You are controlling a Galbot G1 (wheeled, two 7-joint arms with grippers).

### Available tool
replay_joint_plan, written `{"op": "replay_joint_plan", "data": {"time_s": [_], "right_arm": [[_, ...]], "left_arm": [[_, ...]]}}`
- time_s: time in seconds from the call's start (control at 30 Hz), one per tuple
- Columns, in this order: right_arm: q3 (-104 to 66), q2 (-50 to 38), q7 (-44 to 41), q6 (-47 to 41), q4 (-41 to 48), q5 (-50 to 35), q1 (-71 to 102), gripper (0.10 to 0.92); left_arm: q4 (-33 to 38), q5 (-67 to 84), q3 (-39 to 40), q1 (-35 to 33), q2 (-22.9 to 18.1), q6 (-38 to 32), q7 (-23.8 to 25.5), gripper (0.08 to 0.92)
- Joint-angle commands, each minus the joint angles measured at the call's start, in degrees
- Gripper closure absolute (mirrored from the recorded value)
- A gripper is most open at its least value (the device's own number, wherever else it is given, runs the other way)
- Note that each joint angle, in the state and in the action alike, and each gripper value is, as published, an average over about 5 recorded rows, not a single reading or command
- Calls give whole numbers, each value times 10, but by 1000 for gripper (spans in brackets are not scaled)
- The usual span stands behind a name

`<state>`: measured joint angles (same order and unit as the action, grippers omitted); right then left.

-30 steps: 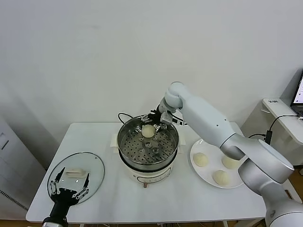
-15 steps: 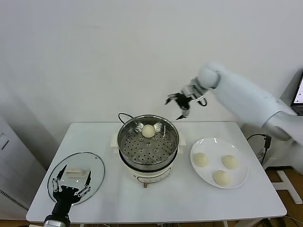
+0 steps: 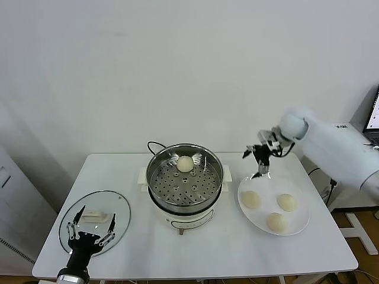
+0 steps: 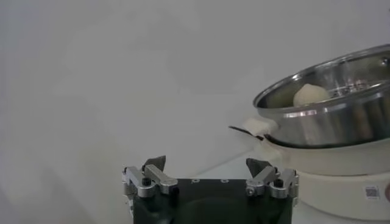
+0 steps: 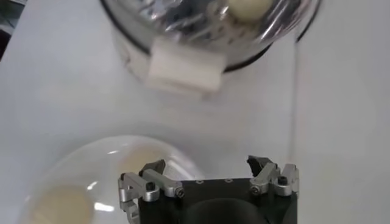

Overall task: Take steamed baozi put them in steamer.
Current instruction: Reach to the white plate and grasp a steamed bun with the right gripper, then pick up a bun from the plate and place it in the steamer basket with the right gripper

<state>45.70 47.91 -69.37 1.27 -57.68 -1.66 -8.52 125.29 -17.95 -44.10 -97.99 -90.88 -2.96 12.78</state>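
The steamer (image 3: 166,157) stands mid-table with one baozi (image 3: 185,164) on its perforated tray at the back. Three more baozi (image 3: 251,199) lie on a white plate (image 3: 266,184) to its right. My right gripper (image 3: 253,164) hangs open and empty above the plate's far left edge, between plate and steamer. Its wrist view shows the open gripper (image 5: 207,164) over the plate rim (image 5: 79,164), with the steamer (image 5: 201,24) beyond. My left gripper (image 3: 92,225) waits open at the front left; in its wrist view that gripper (image 4: 207,163) faces the wall, with the steamer (image 4: 329,122) off to the right.
A round glass lid (image 3: 118,207) lies flat at the table's front left, under my left gripper. A black cord (image 3: 155,144) runs off behind the steamer. A white side table with a laptop (image 3: 373,118) stands at the far right.
My right gripper rose from the steamer, leaving the baozi on the tray, then swung right and came down toward the plate. The left arm stayed put.
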Motion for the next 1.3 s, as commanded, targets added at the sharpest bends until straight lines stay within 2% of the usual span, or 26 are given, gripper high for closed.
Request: {"op": "replay_joint_plan", "data": {"time_s": [0.03, 0.63, 0.73, 1.07, 1.17, 1.3], "right_arm": [[-38, -14, -2, -22, 7, 43, 85, 203], [-78, 40, 17, -9, 66, 68, 122, 213], [-77, 44, 16, -11, 71, 71, 122, 266], [-68, 36, 16, -13, 52, 64, 109, 529], [-54, 27, 14, -15, 42, 44, 88, 607], [2, -1, 4, -18, 13, -16, 21, 647]], "left_arm": [[-2, -2, 0, -1, -1, -1, 0, 177], [-4, 2, -9, -7, 3, -3, 1, 177], [-4, 5, -11, -8, 4, -4, 1, 177], [-2, 11, -14, -11, 5, -6, 1, 177], [0, 11, -14, -10, 3, -6, 1, 177], [2, 14, -15, -10, 5, -6, 1, 177]]}}
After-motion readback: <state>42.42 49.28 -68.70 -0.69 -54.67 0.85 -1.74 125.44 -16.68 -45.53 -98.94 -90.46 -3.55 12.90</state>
